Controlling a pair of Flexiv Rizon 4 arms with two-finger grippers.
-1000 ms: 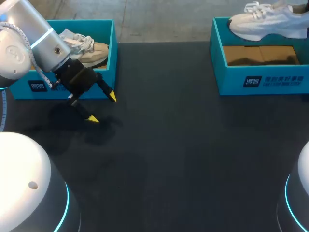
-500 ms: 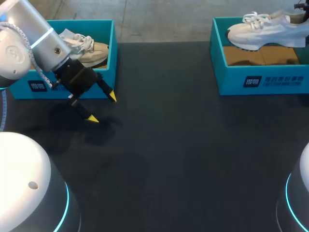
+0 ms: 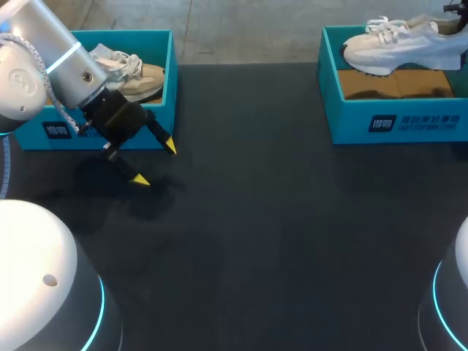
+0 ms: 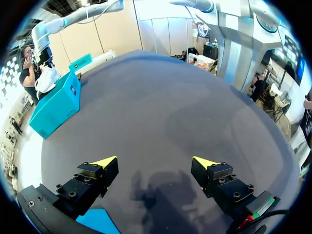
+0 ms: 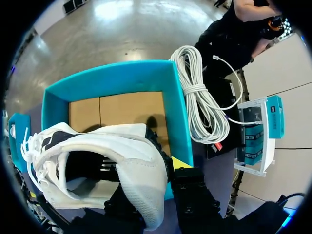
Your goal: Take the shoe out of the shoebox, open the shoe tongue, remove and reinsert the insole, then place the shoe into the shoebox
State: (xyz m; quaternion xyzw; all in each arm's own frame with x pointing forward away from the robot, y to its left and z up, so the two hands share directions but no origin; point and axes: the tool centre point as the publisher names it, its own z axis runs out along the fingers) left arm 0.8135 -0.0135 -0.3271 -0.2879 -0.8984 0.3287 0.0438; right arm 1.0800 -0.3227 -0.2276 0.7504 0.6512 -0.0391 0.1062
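I am lowering the white shoe, my right tool gripping its heel above the shoebox at upper right, my left tool hanging open; next, I think, setting it down in the box.

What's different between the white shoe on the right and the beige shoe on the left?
The white shoe hangs by its heel from the right gripper over the right shoebox; the beige shoe lies inside the left shoebox. The white shoe is grey-white, the beige shoe tan. Both are laced sneakers.

White lace-up shoe hangs just above the open teal shoebox.
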